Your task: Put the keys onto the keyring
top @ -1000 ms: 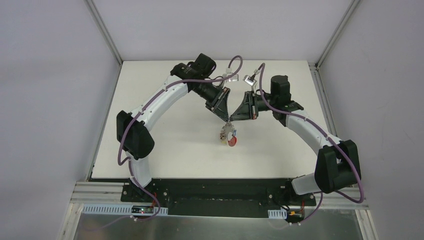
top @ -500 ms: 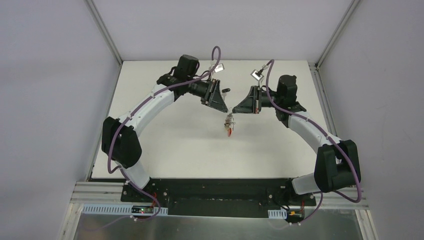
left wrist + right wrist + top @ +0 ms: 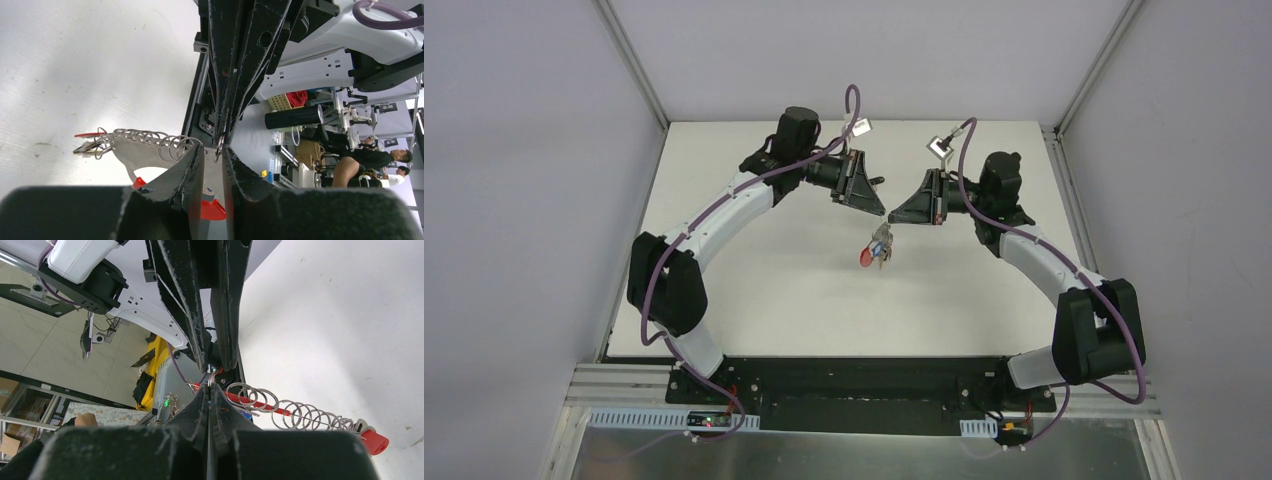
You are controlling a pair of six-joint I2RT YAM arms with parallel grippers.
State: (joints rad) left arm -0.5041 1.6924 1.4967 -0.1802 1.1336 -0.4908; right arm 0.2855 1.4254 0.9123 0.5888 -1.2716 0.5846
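Aloft over bench (image 3: 754, 290): right jaws pinching keyring (image 3: 881, 241) top, keys (image 3: 92, 146) dangling below; left jaws slightly spread, tips just beside right tips.

Pale grey walls (image 3: 514, 200) box in my white table (image 3: 774, 300); aluminium posts (image 3: 629, 60) rise from its far corners.

The table (image 3: 754, 290) is white. The left arm (image 3: 734, 200) and right arm (image 3: 1039, 258) are white with black joints and trail purple cables (image 3: 375, 12). The left gripper (image 3: 883, 211) and right gripper (image 3: 891, 218) are black. The keyring (image 3: 881, 240) is grey with a red section, and its coiled rings (image 3: 292, 412) are silver. The walls (image 3: 524, 200) are pale lilac-grey.
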